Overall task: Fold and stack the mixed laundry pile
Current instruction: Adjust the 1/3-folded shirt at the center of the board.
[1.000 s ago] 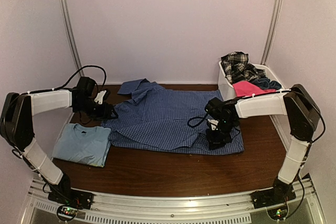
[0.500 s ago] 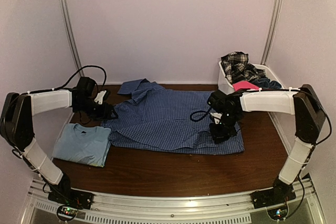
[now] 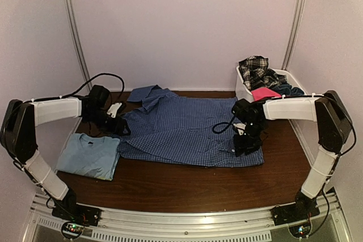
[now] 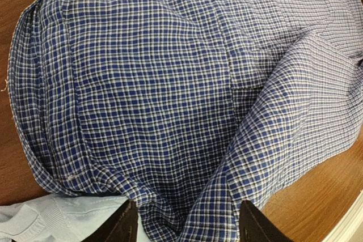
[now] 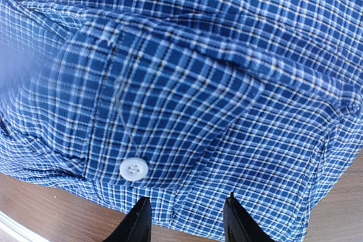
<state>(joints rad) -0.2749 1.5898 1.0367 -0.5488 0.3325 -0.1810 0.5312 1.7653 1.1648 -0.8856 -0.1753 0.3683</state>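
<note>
**Looking over the check shirt from all three cameras**

Top view first: the blue small-check button shirt (image 3: 181,128) is spread across the middle of the table (image 3: 187,188), collar toward the far edge. A light blue T-shirt (image 3: 89,156) lies folded by the left edge, just touching the shirt's left side. The white basket (image 3: 243,92) sits in the far right corner with the black-white plaid piece (image 3: 255,69), hot pink piece (image 3: 265,93) and dark navy pieces (image 3: 286,89) heaped in it. The left gripper (image 3: 120,124) is low at the shirt's left edge and the right gripper (image 3: 247,144) is over its near right corner, but you can't read the jaws from up here.

Left wrist view fills that in: the fingers (image 4: 127,225) are parted wide with rumpled check cloth lying between them, not pinched. A bit of the T-shirt shows at the lower left.

Right wrist view: the jaws are parted here too, straddling the shirt's hem, nothing clamped. It also shows a white button (image 5: 134,169), which the top view barely shows.
</note>
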